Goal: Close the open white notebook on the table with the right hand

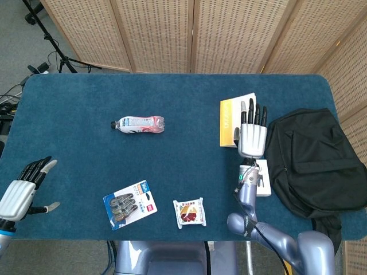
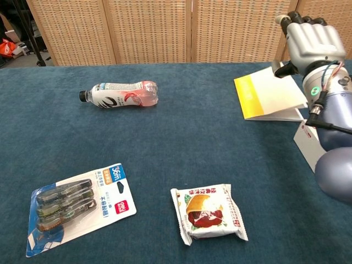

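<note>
Head view shows us the white notebook (image 1: 230,121) lying on the blue table (image 1: 86,97) toward the right side, its cover folded over with a yellow band along the left edge. In the chest view we see the cover (image 2: 269,93) not quite flat, its near edge lifted a little above the pages beneath. Our right hand (image 1: 252,133) is over the notebook's right portion, fingers (image 1: 253,113) extended side by side and pointing away from us; the palm is raised clear of the cover. Our left hand (image 1: 23,189) sits at the table's near left corner, fingers spread and holding nothing. Just right of the notebook we see a black backpack (image 1: 315,160), and a small white box (image 1: 262,177) lies partly under the right wrist. Well to the left lies a plastic bottle (image 1: 138,124) on its side; nearer us are a blister pack (image 1: 130,204) and a snack packet (image 1: 190,212).
</note>
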Tool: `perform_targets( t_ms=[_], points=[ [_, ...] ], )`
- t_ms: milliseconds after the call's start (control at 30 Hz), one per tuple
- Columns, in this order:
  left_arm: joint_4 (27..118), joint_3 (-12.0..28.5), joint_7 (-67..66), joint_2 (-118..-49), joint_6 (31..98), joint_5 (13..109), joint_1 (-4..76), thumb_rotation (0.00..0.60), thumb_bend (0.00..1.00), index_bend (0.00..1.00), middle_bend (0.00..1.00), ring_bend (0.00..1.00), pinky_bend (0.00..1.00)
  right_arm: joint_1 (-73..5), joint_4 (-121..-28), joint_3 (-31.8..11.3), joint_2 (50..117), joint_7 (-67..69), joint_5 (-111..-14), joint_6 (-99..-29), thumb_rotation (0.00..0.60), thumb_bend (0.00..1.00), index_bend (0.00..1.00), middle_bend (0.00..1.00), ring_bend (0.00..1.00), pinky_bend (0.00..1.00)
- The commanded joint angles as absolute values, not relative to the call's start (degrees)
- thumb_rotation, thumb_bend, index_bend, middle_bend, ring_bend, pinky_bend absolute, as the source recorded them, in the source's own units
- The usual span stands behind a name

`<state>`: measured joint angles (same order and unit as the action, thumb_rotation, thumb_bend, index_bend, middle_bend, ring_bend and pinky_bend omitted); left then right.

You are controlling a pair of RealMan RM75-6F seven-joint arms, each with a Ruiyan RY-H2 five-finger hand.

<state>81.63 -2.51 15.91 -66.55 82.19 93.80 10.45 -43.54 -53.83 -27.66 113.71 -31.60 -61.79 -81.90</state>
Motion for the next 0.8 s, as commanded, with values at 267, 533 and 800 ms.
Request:
perform_targets(
  t_ms=[267,533,800],
  points=[
    [81.9,-2.2,15.3,-66.27,83.57,93.51,9.82,0.552,0.07,0.0,0.0,0.0,0.08,-33.98,-67.78,-21.07,102.12,-25.51,-65.88,-81.72,0.6,0.51,0.0,0.0,0.0,0.0],
    [82.4,-1.68,13.53,-66.36,83.78,92.37,9.4,0.553,0.07,0.0,0.0,0.0,0.08,-25.34,-81.07,-7.17,85.61,-23.6,-78.62,-83.75,0.6,0.43,0.0,0.0,0.0,0.0],
    [83.19,-1.73,10.68,-66.93,84.03,92.65,9.2,0.553,0.07,0.0,0.0,0.0,0.08,-19.3,-80.9,-2.13,79.45,-18.43,-84.23,-88.81,0.6,0.38,0.0,0.0,0.0,0.0]
  ],
)
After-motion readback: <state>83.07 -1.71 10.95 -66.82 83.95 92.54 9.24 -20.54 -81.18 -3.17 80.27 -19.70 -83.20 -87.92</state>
